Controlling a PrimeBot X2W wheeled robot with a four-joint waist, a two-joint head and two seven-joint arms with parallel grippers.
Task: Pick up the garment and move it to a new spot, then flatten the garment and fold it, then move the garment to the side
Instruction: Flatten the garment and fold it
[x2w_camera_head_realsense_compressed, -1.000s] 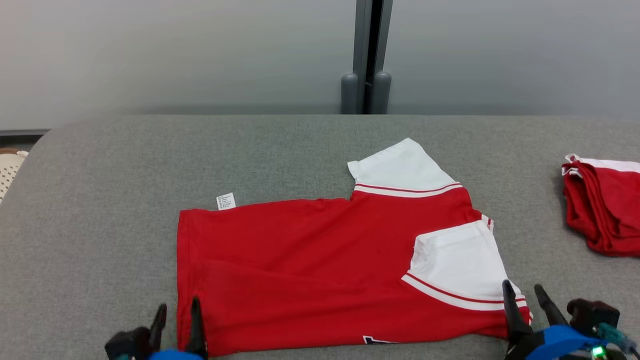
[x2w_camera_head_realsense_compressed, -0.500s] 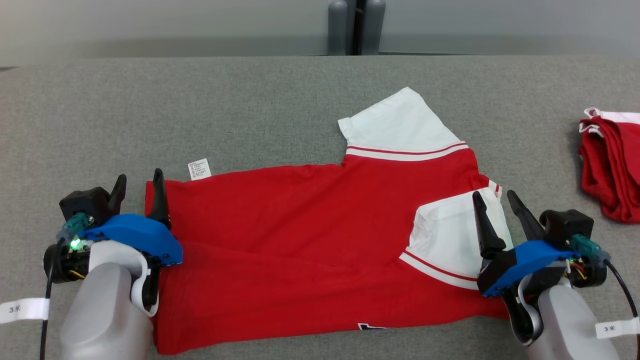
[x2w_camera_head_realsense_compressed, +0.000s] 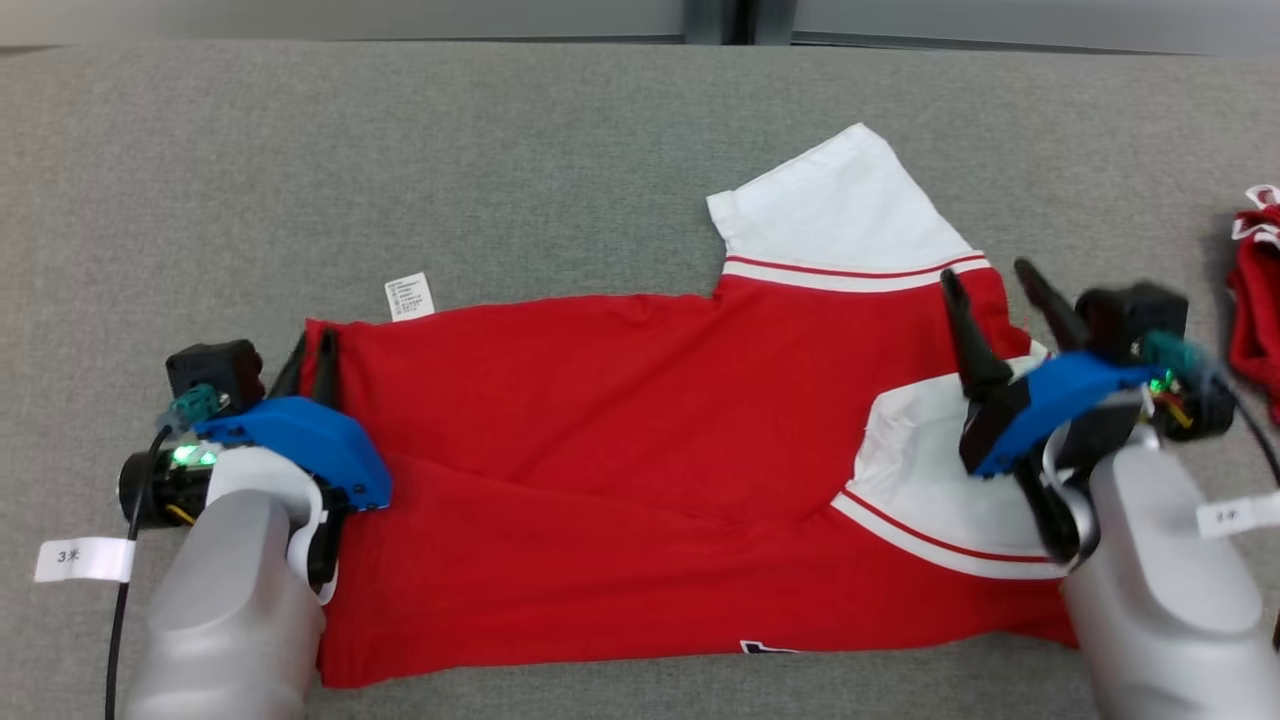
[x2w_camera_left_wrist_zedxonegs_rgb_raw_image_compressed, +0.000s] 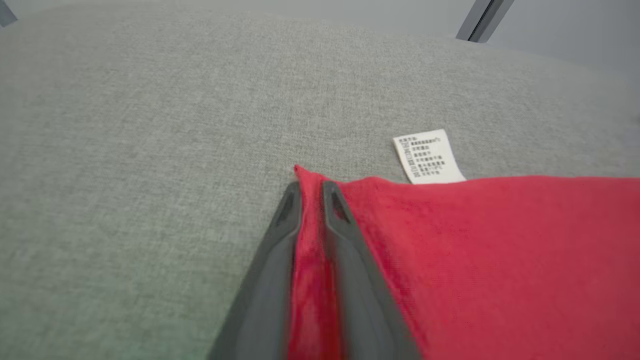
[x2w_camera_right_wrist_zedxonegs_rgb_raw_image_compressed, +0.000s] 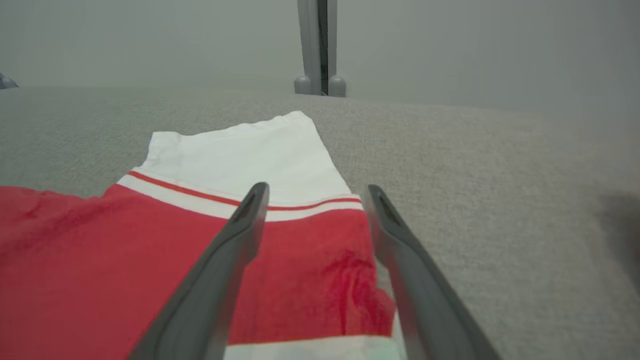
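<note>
Garment (x2w_camera_head_realsense_compressed: 600, 450) centred on table (x2w_camera_head_realsense_compressed: 400, 150)

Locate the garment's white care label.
In the head view the care label sticks out from the far edge of the garment on the robot's left, right of the left gripper pinching that corner.

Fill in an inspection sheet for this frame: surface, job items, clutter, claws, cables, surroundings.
Surface: grey fabric-covered table, nothing spilled on it.
Job's things: red garment with white sleeves, lying mostly flat with its near part folded over; care label sticks out at the far edge.
Clutter: bunched red-and-white clothes at the right edge.
Grippers: left claw shut on the garment's far left corner; right claw open, fingers astride the shoulder edge.
Cables: black cable at the left wrist, second cable at the right wrist; both off the garment.
Surroundings: grey wall with a vertical post.
</note>
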